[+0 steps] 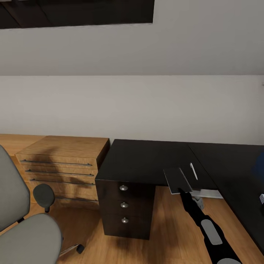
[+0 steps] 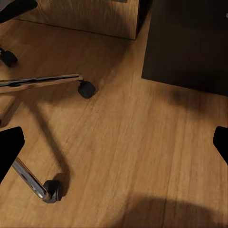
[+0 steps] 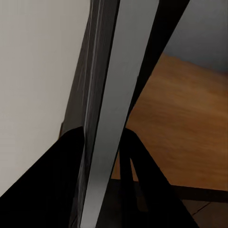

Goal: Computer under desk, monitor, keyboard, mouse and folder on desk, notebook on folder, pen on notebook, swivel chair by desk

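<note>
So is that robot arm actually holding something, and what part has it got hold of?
Yes: the right gripper is shut on the grey notebook, pinching its near edge, with the book over the desk edge. The left gripper is open, holding nothing.

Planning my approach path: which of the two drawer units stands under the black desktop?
The dark drawer unit with three round knobs, directly beneath the desk. The light-wood dresser beside it has long bar handles and stands apart against the wall.

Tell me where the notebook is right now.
In the head view, the grey notebook is held in the right claw at the desk's front edge, the pen just beside it.
</note>
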Robot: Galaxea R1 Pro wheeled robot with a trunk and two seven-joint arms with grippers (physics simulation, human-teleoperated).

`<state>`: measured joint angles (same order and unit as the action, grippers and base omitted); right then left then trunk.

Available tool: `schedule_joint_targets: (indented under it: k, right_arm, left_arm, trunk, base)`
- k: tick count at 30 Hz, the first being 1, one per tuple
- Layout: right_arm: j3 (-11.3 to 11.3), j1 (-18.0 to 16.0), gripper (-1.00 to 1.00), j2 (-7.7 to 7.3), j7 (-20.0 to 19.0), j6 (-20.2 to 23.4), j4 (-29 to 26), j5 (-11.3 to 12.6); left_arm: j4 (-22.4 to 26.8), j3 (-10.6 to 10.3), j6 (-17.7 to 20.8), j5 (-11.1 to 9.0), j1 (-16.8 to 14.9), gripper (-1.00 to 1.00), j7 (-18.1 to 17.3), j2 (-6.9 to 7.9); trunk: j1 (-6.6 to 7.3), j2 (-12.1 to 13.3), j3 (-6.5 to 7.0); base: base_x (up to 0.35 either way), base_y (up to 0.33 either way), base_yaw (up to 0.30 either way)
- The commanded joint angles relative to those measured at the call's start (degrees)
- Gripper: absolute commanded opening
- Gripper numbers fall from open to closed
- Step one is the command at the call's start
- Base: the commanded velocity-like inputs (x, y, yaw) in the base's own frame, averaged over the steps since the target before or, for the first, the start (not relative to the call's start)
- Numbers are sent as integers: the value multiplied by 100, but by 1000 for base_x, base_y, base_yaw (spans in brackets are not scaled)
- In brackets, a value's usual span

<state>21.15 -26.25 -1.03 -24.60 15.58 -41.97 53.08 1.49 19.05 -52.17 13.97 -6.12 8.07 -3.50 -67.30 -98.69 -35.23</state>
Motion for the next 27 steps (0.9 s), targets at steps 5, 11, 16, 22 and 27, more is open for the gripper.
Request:
schedule_joint_targets:
  k: [5, 11, 16, 22, 27]
  right_arm:
    - [27, -3, -100, -4, -2, 57, 5, 35]
    - [29, -3, -100, -4, -1, 52, 5, 36]
    - [29, -3, -100, -4, -1, 57, 2, 36]
    - [29, -3, -100, -5, -1, 59, -9, 36]
    - [29, -3, -100, -10, 1, 59, -28, 36]
  left_arm:
    - [-2, 11, -7, 62, -3, 100, 60, -1]
    - [-3, 11, -10, 62, -3, 100, 62, 1]
    - [-2, 11, -5, 62, -3, 100, 63, 0]
    - [-4, 13, -4, 61, -3, 100, 64, 0]
    - [-4, 11, -4, 61, -3, 100, 66, 0]
  trunk:
    - [0, -3, -6]
    - [88, 158, 66]
    - [198, 358, 155]
    - [330, 599, 263]
    - [440, 800, 353]
  base:
    - [0, 0, 0]
    - [0, 0, 0]
    - [0, 0, 0]
    - [0, 0, 0]
    - [0, 0, 0]
